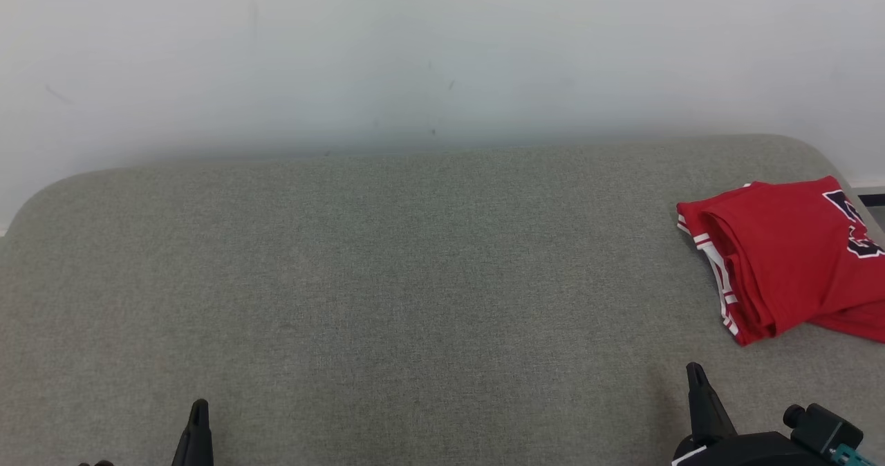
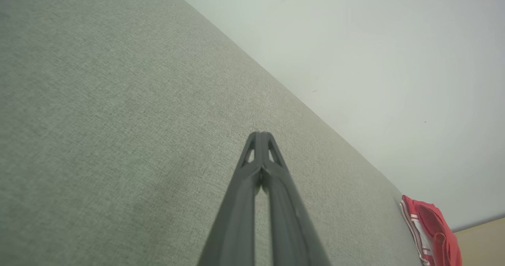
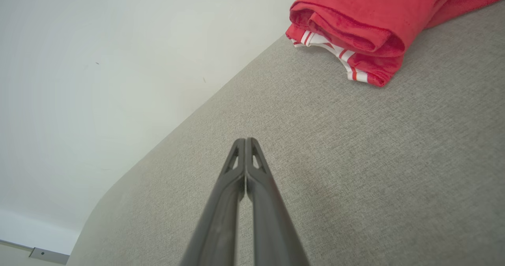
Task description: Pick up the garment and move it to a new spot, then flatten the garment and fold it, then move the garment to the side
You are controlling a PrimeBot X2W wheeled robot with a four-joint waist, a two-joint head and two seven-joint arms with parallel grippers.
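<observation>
The garment (image 1: 788, 255) is a red jersey with white striped trim and a dark print, lying folded at the far right of the grey-green cushion (image 1: 387, 279), partly past the picture's right edge. It also appears in the left wrist view as the garment (image 2: 434, 230) and in the right wrist view as the garment (image 3: 367, 17). My left gripper (image 1: 199, 411) is shut and empty at the lower left, far from it; its tips (image 2: 260, 135) meet above bare fabric. My right gripper (image 1: 693, 373) is shut and empty, just below the garment; its tips (image 3: 245, 141) touch each other.
A pale wall (image 1: 415, 58) rises behind the cushion's far edge. The cushion's corners are rounded at the left and right. A strip of floor and baseboard (image 3: 43, 254) lies beyond the cushion's end.
</observation>
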